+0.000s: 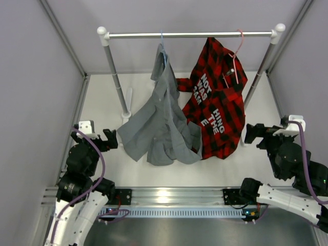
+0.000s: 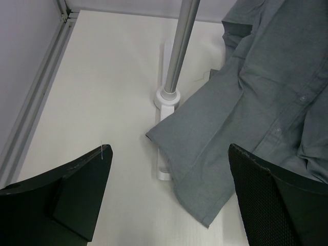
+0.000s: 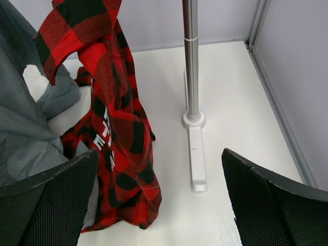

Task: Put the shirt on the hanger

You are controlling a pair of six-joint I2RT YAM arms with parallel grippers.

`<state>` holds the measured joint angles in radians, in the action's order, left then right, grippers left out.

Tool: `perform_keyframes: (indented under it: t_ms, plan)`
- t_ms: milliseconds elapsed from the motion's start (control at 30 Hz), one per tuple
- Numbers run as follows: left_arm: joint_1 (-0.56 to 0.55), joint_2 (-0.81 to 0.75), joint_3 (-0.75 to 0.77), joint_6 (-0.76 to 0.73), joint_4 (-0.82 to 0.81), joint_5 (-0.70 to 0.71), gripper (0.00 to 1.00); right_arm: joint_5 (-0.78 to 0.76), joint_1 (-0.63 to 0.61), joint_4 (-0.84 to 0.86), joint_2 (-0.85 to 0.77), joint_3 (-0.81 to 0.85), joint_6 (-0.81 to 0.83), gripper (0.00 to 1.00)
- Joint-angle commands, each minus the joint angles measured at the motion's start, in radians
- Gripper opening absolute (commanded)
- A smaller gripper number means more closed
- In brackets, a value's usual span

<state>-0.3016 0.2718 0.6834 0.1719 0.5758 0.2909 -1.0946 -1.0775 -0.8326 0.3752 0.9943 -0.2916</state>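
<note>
The shirt [image 1: 159, 125] hangs from the hanger [image 1: 162, 41] on the rail [image 1: 189, 35], collar up near the hook and lower half pooled on the table [image 1: 102, 102] (touching the plaid shirt [image 1: 215, 102] beside it). The left gripper [image 1: 111, 139] and right gripper [image 1: 250, 133] flank the clothes, jaws wide apart and holding nothing.

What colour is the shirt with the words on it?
Red and black checks, with white letters. The plaid shirt shows best in the top external view.
</note>
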Motion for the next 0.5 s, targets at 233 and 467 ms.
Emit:
perform_keyframes:
  t_ms: [233, 467]
  plan:
    - [0.005, -0.016, -0.007, -0.012, -0.062, -0.019, 0.98, 0.002, -0.001, -0.031, 0.004, -0.002, -0.012, 0.99]
    - [0.005, -0.014, -0.007, -0.011, -0.062, -0.016, 0.98, 0.001, -0.001, -0.031, -0.002, -0.006, -0.020, 1.00]
